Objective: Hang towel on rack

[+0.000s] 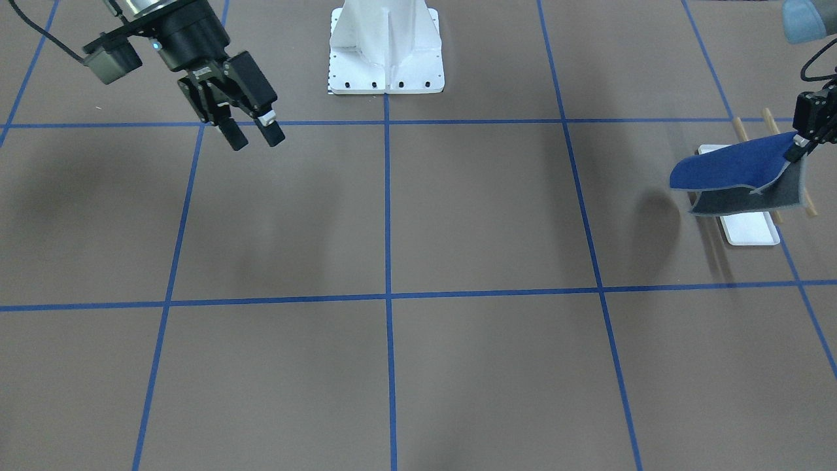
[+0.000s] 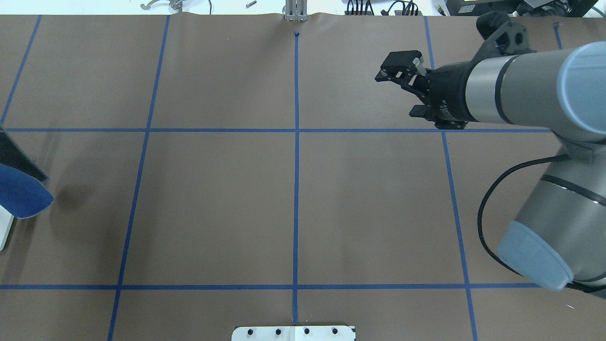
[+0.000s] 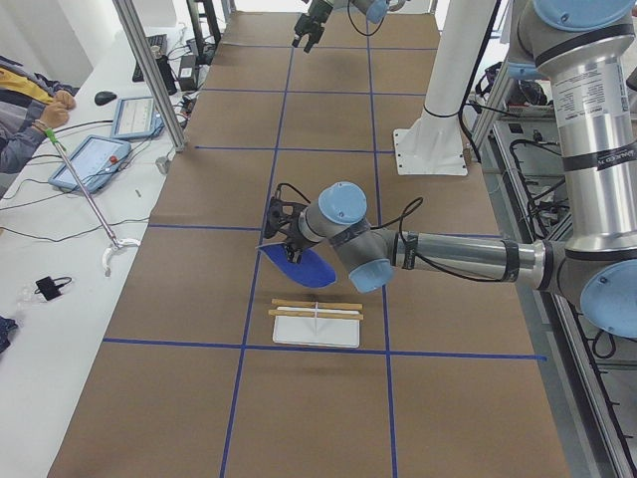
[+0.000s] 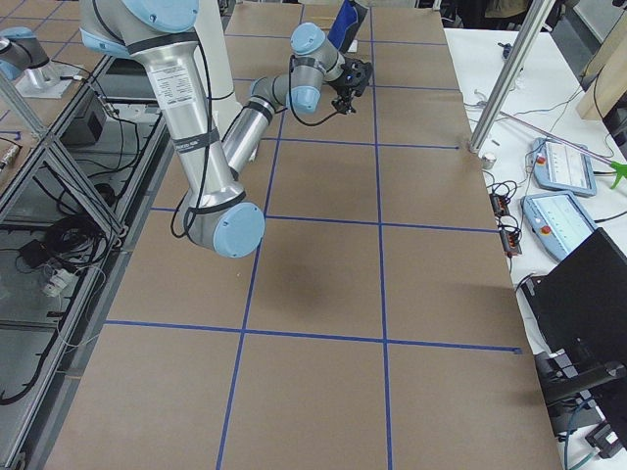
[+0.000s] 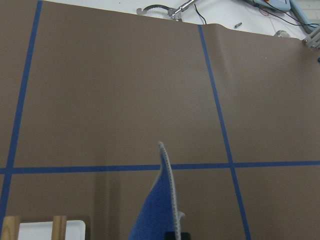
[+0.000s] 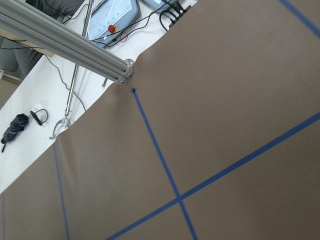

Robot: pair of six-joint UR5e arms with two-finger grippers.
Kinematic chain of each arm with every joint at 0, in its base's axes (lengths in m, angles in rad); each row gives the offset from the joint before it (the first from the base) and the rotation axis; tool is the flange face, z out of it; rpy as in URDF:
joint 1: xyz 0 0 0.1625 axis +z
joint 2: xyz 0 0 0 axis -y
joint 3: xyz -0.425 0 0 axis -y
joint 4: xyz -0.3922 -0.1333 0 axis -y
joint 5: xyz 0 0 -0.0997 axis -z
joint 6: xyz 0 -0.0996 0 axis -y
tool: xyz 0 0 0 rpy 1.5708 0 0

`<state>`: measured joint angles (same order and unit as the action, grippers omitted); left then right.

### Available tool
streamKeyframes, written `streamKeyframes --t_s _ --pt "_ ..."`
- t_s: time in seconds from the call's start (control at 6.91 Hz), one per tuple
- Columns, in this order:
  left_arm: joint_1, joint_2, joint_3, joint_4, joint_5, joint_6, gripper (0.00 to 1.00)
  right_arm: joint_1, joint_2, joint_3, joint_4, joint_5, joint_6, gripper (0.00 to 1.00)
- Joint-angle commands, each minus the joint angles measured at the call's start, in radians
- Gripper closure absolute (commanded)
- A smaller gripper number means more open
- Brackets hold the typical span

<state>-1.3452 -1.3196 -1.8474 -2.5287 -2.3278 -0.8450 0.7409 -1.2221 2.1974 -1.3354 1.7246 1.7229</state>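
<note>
The blue towel (image 1: 732, 167) with a grey underside hangs in the air from my left gripper (image 1: 799, 147), which is shut on its corner. It is at the rack (image 1: 752, 230), a white tray base with two wooden dowel bars (image 1: 742, 131). I cannot tell whether the cloth touches the bars. The exterior left view shows the towel (image 3: 302, 264) just past the rack (image 3: 317, 319). The left wrist view shows the towel's edge (image 5: 160, 210) and the dowel ends (image 5: 59, 225). My right gripper (image 1: 252, 134) is open and empty, raised far from the rack, and it also shows in the overhead view (image 2: 397, 90).
The large white bolted pedestal (image 1: 386, 52) stands at the robot's side of the table, in the middle. Blue tape lines cross the brown table cover. An aluminium post (image 3: 149, 70), tablets and cables are along the operators' side.
</note>
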Motion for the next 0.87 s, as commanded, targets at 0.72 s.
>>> streamKeyframes --t_s 0.72 --pt "-0.202 0.004 0.292 0.008 -0.056 0.185 1.00 0.104 -0.042 0.067 -0.200 0.056 -0.213 0.00"
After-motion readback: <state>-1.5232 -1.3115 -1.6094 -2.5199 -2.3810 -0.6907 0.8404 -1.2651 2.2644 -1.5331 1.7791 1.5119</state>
